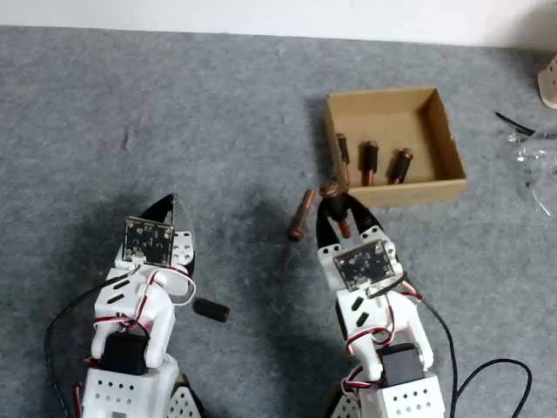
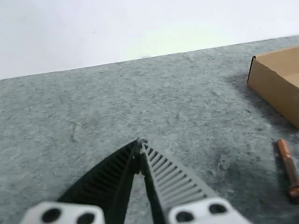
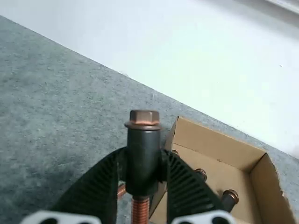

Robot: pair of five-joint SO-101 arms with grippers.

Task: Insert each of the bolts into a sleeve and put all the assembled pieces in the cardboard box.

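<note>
Right claw (image 1: 336, 212) is gripping an assembled piece: a copper-coloured hex-head bolt seated through a short black cylindrical sleeve (image 3: 143, 144). The jaws are pinching the sleeve at mid-length. The bolt head is projecting above the fingertips and the threaded shank is hanging down below them. The piece is being held roughly upright, across the claw's axis.

The shallow open brown cardboard box (image 1: 418, 192) is sitting just ahead of this claw, with its near wall close to the tips. Three finished pieces (image 1: 369, 162) are lying side by side inside.

One loose copper bolt (image 1: 302, 214) is lying on the grey felt-covered counter (image 1: 174, 113), just beside the right claw on the side facing the other arm. A loose black sleeve (image 1: 211, 308) is lying behind the left claw (image 2: 139, 148), beside that arm's wrist. The left claw is sitting closed and empty with its tips meeting, well apart from the box.

Judgement: the step in hand is depositing the held piece.
- Raise the claw until the shank clears the near wall, then carry it forward over bare box floor beside the three pieces, not onto them.
- Only the sleeve is being gripped, so the bolt could probably slide out head-first. Avoid tipping the claw steeply downward.
- Lower close to the box floor before opening the jaws, so the piece is not dropping or bouncing apart.

One bolt and one sleeve are awaiting assembly.
</note>
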